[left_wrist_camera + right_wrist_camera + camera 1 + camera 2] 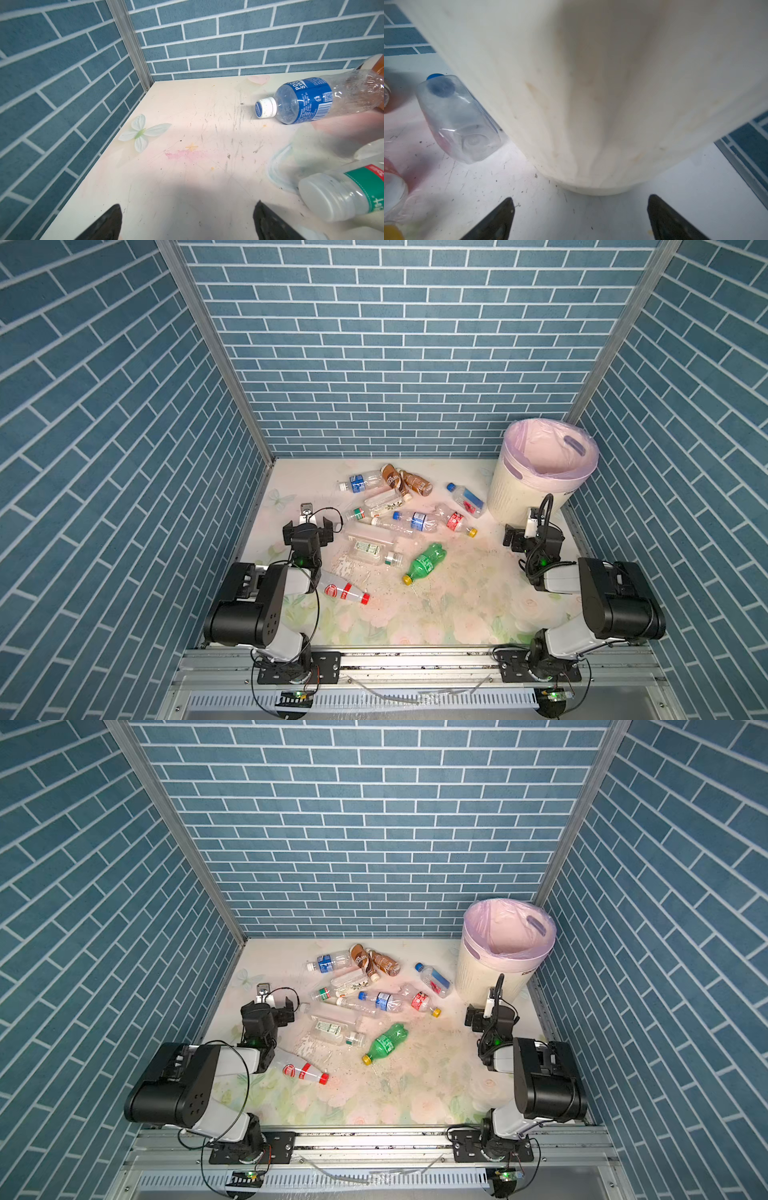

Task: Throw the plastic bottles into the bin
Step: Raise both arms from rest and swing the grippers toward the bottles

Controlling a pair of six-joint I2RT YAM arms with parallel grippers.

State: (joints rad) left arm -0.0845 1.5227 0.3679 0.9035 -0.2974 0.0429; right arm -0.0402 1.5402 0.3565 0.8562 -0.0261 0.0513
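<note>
Blue brick-pattern walls (374,344) stand around a pale flowered table (457,605). On the left side, the left gripper (188,220) hangs low over bare table, its fingers spread wide with nothing between them. To its right lie the plastic bottles (417,521), all on their sides, scattered from the middle toward the far edge. A red-labelled bottle (343,592) lies nearer, beside the left arm, and a green bottle (426,562) with a yellow cap lies in the middle. One clear bottle (467,499) with a blue cap lies just beside the bin (519,489), which stands upright in the far right corner. The right gripper (580,204) points at the bin's base from the near side, fingers spread wide, gripping nothing.
</note>
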